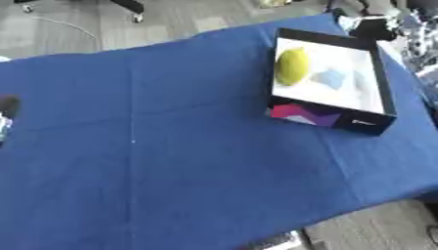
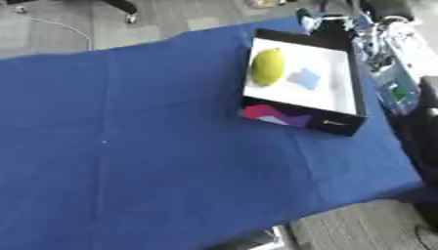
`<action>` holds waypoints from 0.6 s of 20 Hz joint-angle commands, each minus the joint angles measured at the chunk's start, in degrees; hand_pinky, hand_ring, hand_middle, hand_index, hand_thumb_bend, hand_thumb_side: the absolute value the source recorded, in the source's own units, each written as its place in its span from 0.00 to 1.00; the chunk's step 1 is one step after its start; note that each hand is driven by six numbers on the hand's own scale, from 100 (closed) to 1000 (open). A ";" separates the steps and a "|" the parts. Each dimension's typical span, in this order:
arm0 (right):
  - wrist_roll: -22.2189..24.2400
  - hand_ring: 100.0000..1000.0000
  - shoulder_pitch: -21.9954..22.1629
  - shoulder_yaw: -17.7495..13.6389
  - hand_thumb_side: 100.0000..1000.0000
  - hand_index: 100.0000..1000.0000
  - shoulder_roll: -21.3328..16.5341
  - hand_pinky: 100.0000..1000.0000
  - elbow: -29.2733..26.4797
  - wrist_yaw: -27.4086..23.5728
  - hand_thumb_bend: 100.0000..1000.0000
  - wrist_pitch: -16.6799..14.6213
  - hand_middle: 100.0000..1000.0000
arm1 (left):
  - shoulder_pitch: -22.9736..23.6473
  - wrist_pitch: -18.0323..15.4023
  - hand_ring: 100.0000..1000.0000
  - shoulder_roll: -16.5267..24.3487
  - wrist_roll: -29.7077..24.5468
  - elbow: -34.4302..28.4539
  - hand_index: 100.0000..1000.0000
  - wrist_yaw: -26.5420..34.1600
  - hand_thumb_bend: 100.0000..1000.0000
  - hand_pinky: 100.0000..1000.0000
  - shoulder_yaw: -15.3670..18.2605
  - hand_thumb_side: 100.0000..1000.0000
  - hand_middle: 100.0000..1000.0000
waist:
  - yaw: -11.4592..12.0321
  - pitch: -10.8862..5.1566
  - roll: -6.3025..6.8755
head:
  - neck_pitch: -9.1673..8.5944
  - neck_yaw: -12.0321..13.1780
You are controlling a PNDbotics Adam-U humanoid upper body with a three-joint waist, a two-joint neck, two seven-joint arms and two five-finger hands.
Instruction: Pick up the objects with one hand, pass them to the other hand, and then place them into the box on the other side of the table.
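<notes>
A black-walled box [image 1: 374, 78] with a white floor stands on the right side of the blue table. Inside it lie a yellow lemon [image 1: 292, 66] at the left and a small pale blue thing [image 1: 330, 78] beside it. My right arm reaches in from the upper right, and its hand [image 2: 335, 22] hovers blurred at the box's far corner. It seems to hold nothing that I can make out. Only a dark bit of my left hand [image 1: 8, 108] shows at the left edge of the left eye view.
The blue cloth [image 1: 171, 146] covers the whole table. Grey floor shows beyond the far edge and at the lower right corner. A cable and chair wheels [image 1: 135, 18] lie on the floor at the back.
</notes>
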 commanded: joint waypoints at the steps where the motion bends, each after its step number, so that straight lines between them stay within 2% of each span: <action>1: -2.81 0.85 -0.63 1.15 0.00 0.97 3.51 0.68 -5.55 0.85 0.15 -3.19 0.78 | -1.38 1.86 0.62 6.93 0.12 1.33 0.77 -3.62 0.58 0.71 1.38 0.51 0.65 | -0.24 -0.11 1.05 | -0.15 5.96; 3: -4.97 0.84 -0.96 3.63 0.00 0.97 8.16 0.68 -5.89 1.37 0.12 -7.63 0.76 | -2.15 3.20 0.64 11.80 -1.15 3.78 0.78 -6.58 0.60 0.73 1.53 0.47 0.66 | -0.69 -0.31 1.66 | -0.15 9.87; 4: -5.57 0.84 -1.10 4.82 0.00 0.95 10.10 0.68 -5.94 1.76 0.26 -9.55 0.75 | -2.54 3.63 0.65 14.09 -2.16 5.21 0.80 -7.76 0.34 0.74 1.39 0.39 0.66 | -0.93 -0.41 1.89 | -0.15 11.43; 5: -5.69 0.84 -1.24 6.08 0.00 0.94 11.88 0.68 -5.97 2.01 0.04 -11.46 0.75 | -3.06 4.02 0.66 16.48 -3.54 7.03 0.81 -8.96 0.60 0.74 1.22 0.42 0.67 | -1.20 -0.52 2.05 | -0.15 12.81; 8: -4.93 0.83 -1.41 8.99 0.00 0.94 15.20 0.68 -5.99 2.10 0.01 -15.70 0.75 | -5.34 4.71 0.67 22.80 -8.38 14.15 0.82 -11.97 0.60 0.75 0.67 0.37 0.68 | -1.85 -0.90 2.24 | -0.15 15.27; 10: -4.34 0.83 -1.30 9.90 0.00 0.93 16.23 0.67 -5.99 1.96 0.00 -16.86 0.74 | -6.75 4.67 0.67 25.30 -10.99 18.60 0.82 -14.32 0.60 0.76 0.32 0.33 0.68 | -2.06 -1.03 2.26 | -0.15 15.87; 12: -3.71 0.83 -1.11 10.73 0.00 0.92 16.92 0.67 -5.99 2.03 0.00 -17.83 0.74 | -8.40 4.67 0.66 27.83 -14.19 24.24 0.80 -16.99 0.57 0.76 -0.30 0.23 0.65 | -2.37 -0.97 2.17 | -0.15 16.09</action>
